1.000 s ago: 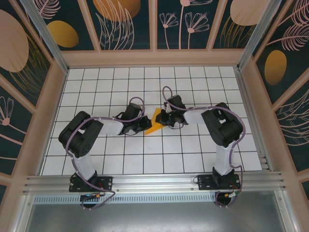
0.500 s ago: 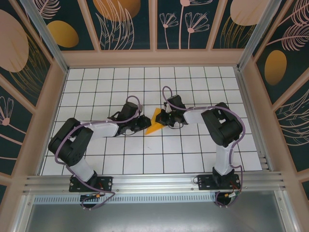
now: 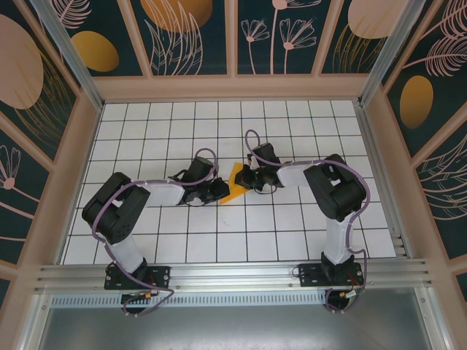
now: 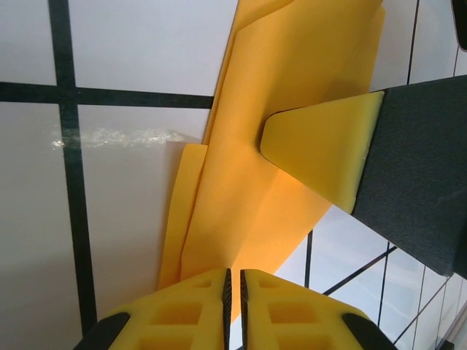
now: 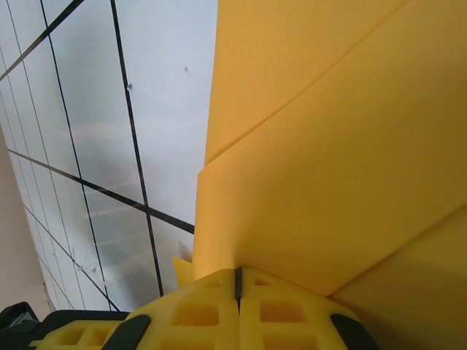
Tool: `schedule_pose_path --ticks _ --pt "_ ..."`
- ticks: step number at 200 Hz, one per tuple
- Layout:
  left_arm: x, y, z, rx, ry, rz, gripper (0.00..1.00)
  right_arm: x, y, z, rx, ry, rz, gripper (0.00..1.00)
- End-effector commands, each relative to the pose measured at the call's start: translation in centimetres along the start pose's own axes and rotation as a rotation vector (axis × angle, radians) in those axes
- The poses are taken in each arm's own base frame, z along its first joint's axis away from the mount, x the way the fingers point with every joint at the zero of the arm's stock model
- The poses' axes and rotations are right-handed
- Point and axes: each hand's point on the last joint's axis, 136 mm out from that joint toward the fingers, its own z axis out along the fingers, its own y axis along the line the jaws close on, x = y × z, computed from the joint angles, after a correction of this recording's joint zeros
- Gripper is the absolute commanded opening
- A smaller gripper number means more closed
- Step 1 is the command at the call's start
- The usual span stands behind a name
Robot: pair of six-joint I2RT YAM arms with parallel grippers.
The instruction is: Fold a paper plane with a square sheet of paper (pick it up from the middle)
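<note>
Risk, slip: judged the likeliest trouble. The thin orange-yellow paper sheet (image 3: 233, 184), already folded into overlapping flaps, lay on a smooth white gridded tabletop (image 3: 277, 233). A sideways drag from either arm could skate it out from under the hold and skew the fold.
Risk, spring-back: the flaps looked loosely stacked, with their edges not flush. Lifting the hold-down too soon could let them open.
Risk, buckling: both grippers sat close together over one small sheet, so a push toward each other could crumple it.
Paper vs right fingers: in the left wrist view, one yellow pad (image 4: 321, 157) of the right gripper (image 3: 246, 179) lay flat on the upper flap, touching it. In the right wrist view the sheet spread just beyond the fingertips.
Paper vs left fingers: the sheet's narrow near end ran down to the tips of the left gripper (image 4: 233, 292), touching or just under them. Could not tell whether an edge was nipped between them.
Left fingers: drawn together, only a thin slit between.
Right fingers: clenched tight, judged to be pressing down rather than grasping.
Paper location: mid-table, flat on the grid between the two grippers, with the left gripper at its near-left edge and the right gripper on its right side.
</note>
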Motion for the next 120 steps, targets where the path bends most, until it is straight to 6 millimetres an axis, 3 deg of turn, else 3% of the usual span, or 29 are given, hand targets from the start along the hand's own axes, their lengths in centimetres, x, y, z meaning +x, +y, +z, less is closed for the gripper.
schedule_pose_path --ticks 1,85,120 --pt "0.5 1.4 0.2 -0.075 0.015 0.009 0.13 1.9 -5.1 1.5 0.171 0.044 0.073 0.01" --pt "1.2 3.5 0.2 -0.154 0.026 0.000 0.12 1.8 -5.2 1.5 0.174 0.039 0.084 0.05" --pt "1.3 4.0 0.3 -0.173 0.029 -0.002 0.11 0.7 -2.6 1.1 0.095 0.020 0.043 0.10"
